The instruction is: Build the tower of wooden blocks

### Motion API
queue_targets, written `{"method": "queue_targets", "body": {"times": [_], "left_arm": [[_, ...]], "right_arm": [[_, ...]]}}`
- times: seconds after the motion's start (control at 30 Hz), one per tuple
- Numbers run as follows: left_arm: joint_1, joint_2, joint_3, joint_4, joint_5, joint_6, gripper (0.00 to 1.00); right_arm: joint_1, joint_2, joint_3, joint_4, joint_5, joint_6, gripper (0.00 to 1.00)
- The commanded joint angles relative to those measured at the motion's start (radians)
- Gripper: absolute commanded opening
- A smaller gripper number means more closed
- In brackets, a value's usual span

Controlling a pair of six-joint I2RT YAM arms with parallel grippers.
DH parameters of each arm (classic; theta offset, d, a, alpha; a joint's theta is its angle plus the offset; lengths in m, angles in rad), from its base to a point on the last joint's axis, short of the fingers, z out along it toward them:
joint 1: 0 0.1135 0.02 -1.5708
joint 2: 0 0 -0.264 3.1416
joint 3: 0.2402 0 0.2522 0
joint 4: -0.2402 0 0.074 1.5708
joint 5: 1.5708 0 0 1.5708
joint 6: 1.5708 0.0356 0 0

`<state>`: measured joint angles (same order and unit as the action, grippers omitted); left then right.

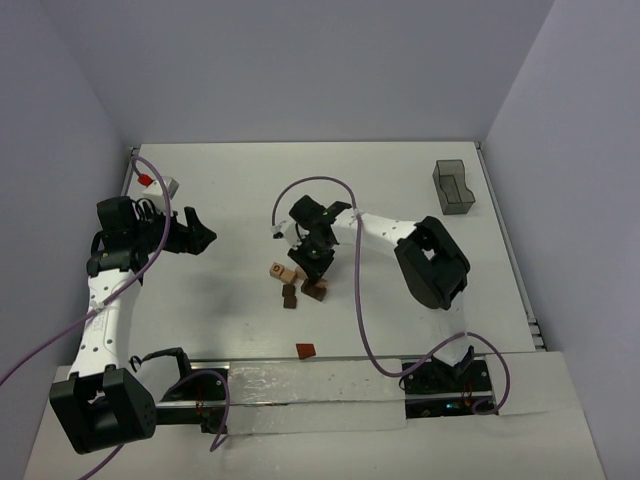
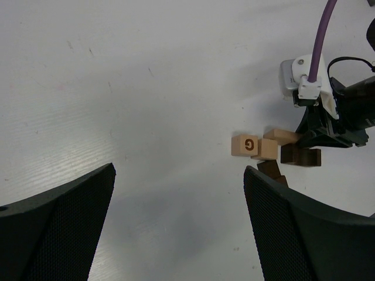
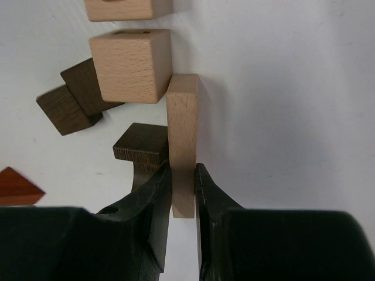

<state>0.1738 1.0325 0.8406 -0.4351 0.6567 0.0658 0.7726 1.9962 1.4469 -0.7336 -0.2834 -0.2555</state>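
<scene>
Both arms are built the same way: the left arm (image 1: pixel 103 320) and the right arm (image 1: pixel 375 230) have white links between big black joint housings (image 1: pixel 432 262). A thin purple cable (image 1: pixel 357 310) runs in loose loops along each one. The left gripper (image 2: pixel 179 175) has broad black fingers (image 2: pixel 58 228) with a fine mesh pattern on their surface. On the right gripper (image 3: pixel 183 170) I see narrow black tips. Near the right wrist, the cable enters a white plug (image 2: pixel 302 76) with one round screw (image 2: pixel 300 60).
</scene>
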Motion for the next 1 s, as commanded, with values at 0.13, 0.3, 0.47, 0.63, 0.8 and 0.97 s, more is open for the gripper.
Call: {"method": "queue_targets", "body": {"times": [0.13, 0.3, 0.47, 0.63, 0.8, 0.97], "left_arm": [[0.009, -0.011, 0.029, 0.024, 0.014, 0.011, 0.96], [0.009, -0.009, 0.042, 0.014, 0.017, 0.016, 0.96], [0.009, -0.015, 0.041, 0.02, 0.016, 0.011, 0.96], [0.009, -0.001, 0.052, 0.015, 0.015, 0.007, 0.96], [0.01, -0.012, 0.058, 0.003, -0.008, 0.026, 0.96], [0.009, -0.007, 0.055, -0.003, -0.023, 0.037, 0.96]], "right_arm": [[-0.021, 0.033, 0.121, -0.033, -0.071, 0.15, 0.0], [-0.15, 0.04, 0.19, 0.018, -0.182, 0.298, 0.0], [-0.241, 0.032, 0.155, 0.181, -0.278, 0.483, 0.0], [-0.245, 0.068, 0.106, 0.362, -0.373, 0.706, 0.0], [-0.242, 0.131, 0.075, 0.493, -0.417, 0.868, 0.0], [-0.239, 0.16, -0.003, 0.583, -0.405, 0.978, 0.0]]}}
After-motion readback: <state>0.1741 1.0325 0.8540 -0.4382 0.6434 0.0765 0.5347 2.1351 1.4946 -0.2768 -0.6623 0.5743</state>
